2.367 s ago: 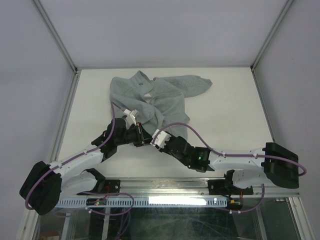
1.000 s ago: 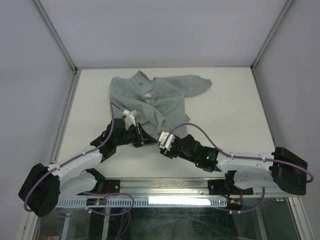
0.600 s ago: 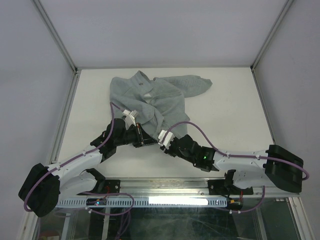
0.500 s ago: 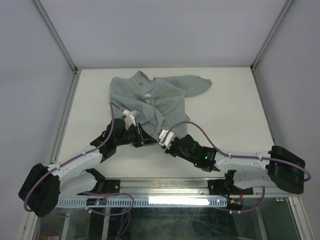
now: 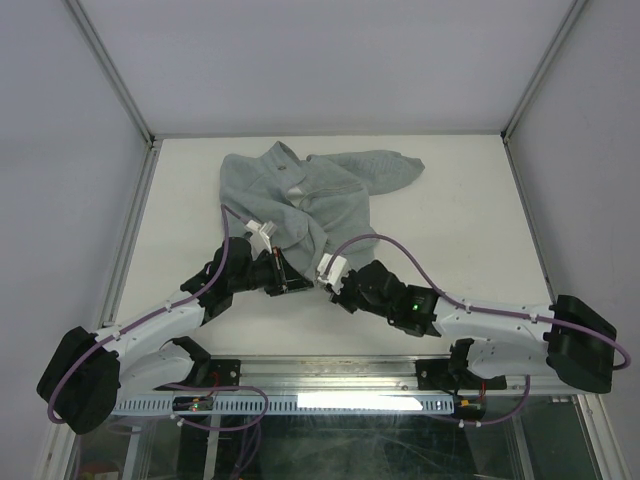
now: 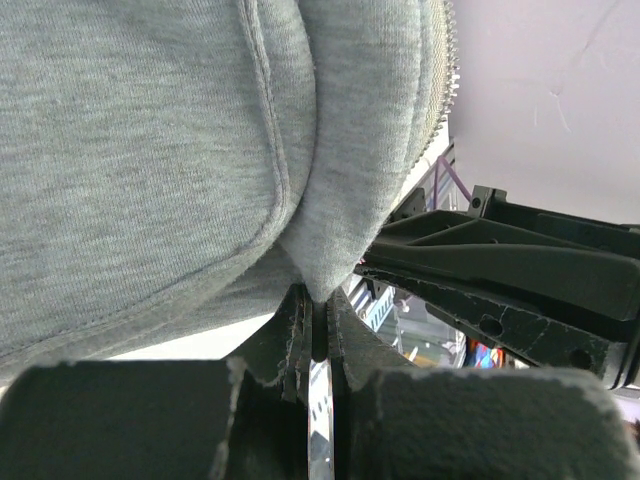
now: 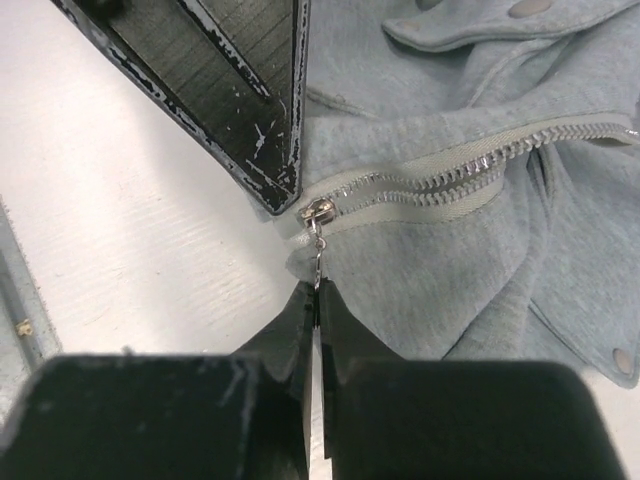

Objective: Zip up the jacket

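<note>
From the top cam, the jacket (image 5: 310, 195) is seen whole. It is a rumpled, pale grey-green heap spread on the white table (image 5: 460, 230), w/ one sleeve thrown out at its far right. Both grippers are met at the jacket's near hem, the L gripper (image 5: 283, 284) just left of the R gripper (image 5: 326, 282). What is pinched can't be made out from up there.

That is shown only by the wrist cams. In the R wrist cam, the zip pull (image 7: 318, 262), a thin little metal tab, is seen clamped betw. the R gripper's tips, which are squeezed tight w/ no gap. The pull hangs from the slider (image 7: 317, 211), a small shiny drop-shaped piece at the near end of the jacket's zip. The zip teeth (image 7: 450, 168) are seen as a silver toothed line on pale tape, running away across the cloth. Round snap studs (image 7: 529, 8) are seen on a flap beyond the zip. A black, scratched finger (image 7: 230, 90) of the L gripper is seen right beside the slider.

In the L wrist cam, a thick rounded fold of the jacket's hem is seen nipped in the L gripper's closed tips. The cloth is shown close up: soft, fine-knit, w/ a stitched seam. A strip of zip teeth is glimpsed at the fold's far edge.
</note>
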Robot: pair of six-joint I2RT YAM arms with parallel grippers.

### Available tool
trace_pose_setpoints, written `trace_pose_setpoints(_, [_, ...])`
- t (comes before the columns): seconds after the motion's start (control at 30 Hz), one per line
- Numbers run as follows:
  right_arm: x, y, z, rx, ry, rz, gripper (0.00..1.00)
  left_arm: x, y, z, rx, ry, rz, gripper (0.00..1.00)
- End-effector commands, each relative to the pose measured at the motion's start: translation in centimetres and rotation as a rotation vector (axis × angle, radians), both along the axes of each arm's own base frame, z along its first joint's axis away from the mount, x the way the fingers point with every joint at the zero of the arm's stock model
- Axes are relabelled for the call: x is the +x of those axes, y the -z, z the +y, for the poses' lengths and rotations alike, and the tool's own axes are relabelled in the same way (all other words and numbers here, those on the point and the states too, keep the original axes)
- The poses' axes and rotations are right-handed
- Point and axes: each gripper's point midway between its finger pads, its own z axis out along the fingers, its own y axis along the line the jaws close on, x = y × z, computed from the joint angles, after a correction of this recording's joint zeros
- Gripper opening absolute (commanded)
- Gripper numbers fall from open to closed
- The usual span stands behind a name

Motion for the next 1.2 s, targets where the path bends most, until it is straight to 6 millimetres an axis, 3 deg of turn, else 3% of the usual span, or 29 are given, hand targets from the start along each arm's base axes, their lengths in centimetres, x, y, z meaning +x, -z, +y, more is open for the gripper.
trace_pose_setpoints(0.0, [-0.4, -4.0, 1.6, 0.105, -0.059, 0.046, 0.0, 0.9, -2.3, -0.2, -0.021, 0.0, -0.091, 0.0])
trace_pose_setpoints(0.33, [1.1, -5.2, 1.5, 0.16, -0.054, 0.172, 0.0, 0.7, -2.9, -0.2, -0.03, 0.015, -0.112, 0.0])
trace_pose_setpoints(0.73, [2.6, -3.3, 1.1, 0.152, -0.051, 0.282, 0.19, 0.1, -3.3, -0.5, -0.058, 0.051, -0.119, 0.0])
trace_pose_setpoints(1.17, [3.7, -2.8, -0.5, 0.161, -0.057, 0.317, 0.18, 0.0, -3.1, -0.6, -0.055, 0.063, -0.111, 0.0])
